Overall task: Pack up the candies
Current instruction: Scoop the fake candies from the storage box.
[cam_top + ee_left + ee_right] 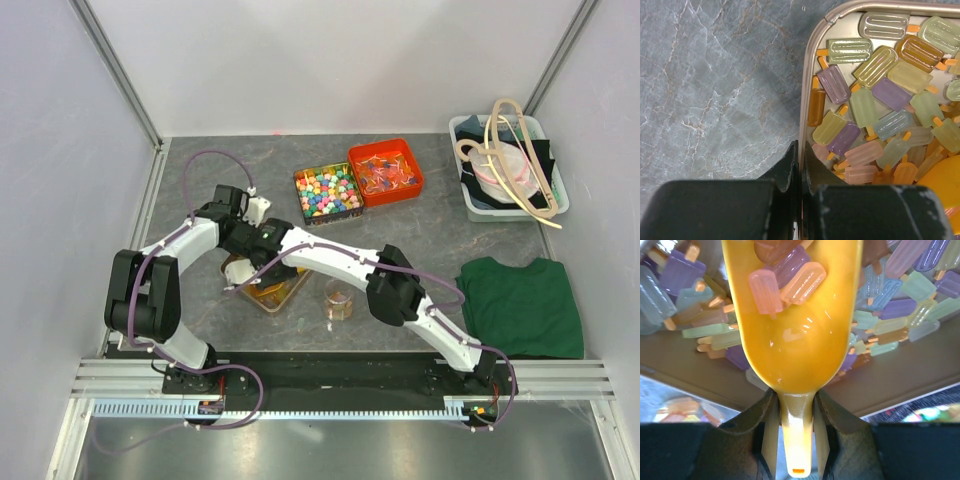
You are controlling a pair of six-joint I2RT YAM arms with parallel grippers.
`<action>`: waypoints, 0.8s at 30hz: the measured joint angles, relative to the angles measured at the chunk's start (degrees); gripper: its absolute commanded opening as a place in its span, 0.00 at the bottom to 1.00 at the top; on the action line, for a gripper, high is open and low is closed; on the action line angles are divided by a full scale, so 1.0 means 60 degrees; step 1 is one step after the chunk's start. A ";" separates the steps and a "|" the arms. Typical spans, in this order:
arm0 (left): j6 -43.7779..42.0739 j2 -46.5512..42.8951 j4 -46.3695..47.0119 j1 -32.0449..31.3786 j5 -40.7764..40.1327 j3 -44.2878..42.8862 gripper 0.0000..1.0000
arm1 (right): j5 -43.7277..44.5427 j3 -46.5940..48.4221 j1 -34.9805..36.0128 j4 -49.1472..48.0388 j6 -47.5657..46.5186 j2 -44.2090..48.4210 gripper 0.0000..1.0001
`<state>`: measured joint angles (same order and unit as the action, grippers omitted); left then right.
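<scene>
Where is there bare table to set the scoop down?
Bare: the back-left corner, between the left wall and the multicoloured candy bin; also the strip between the red bin and the green cloth. Crowded: around the candy tray, where both arms cross beside the jar.

The candies [875,107] are translucent with a soft sheen, ridged on top, kinda gummy-looking. Tray [806,100] looks like brushed metal with a satin finish, though it could be coated plastic, hard to call from here. The scoop [795,340] is glossy see-through yellow plastic, really shiny. My left fingers [788,167] are matt black plastic, a bit scuffed. Table [715,90] is matt grey with a marble pattern. Green cloth [522,305] looks soft and matt.
</scene>
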<state>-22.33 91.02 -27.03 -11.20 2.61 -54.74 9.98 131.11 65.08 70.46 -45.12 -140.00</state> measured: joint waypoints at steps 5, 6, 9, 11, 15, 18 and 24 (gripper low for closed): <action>0.0004 -0.0015 0.0036 0.0069 0.0102 0.0073 0.02 | -0.1297 0.0182 -0.0430 0.0058 0.0215 -0.0011 0.00; 0.0004 -0.0015 0.0047 0.0080 0.0117 0.0080 0.02 | -0.1530 0.0153 -0.0514 0.0018 0.0251 0.0015 0.00; 0.0040 -0.0033 0.0091 0.0011 -0.0007 0.0160 0.02 | -0.2397 -0.0095 -0.0783 -0.0393 0.0579 0.0146 0.00; 0.0066 -0.0036 0.0171 -0.0044 -0.0127 0.0215 0.02 | -0.2962 -0.0306 -0.0984 -0.0692 0.0820 0.0233 0.00; 0.0102 -0.0044 0.0248 -0.0069 -0.0113 0.0229 0.02 | -0.3453 -0.0874 -0.1213 -0.1118 0.0998 0.0535 0.00; 0.0106 -0.0073 0.0240 -0.0069 -0.0106 0.0233 0.02 | -0.3625 -0.1147 -0.1239 -0.1373 0.1144 0.0681 0.00; 0.0117 -0.0113 0.0273 -0.0069 -0.0095 0.0280 0.02 | -0.4375 -0.2116 -0.1508 -0.2113 0.1304 0.1217 0.00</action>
<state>-21.63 90.35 -25.39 -11.62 2.04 -53.06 -16.27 118.41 56.03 57.78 -37.30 -132.70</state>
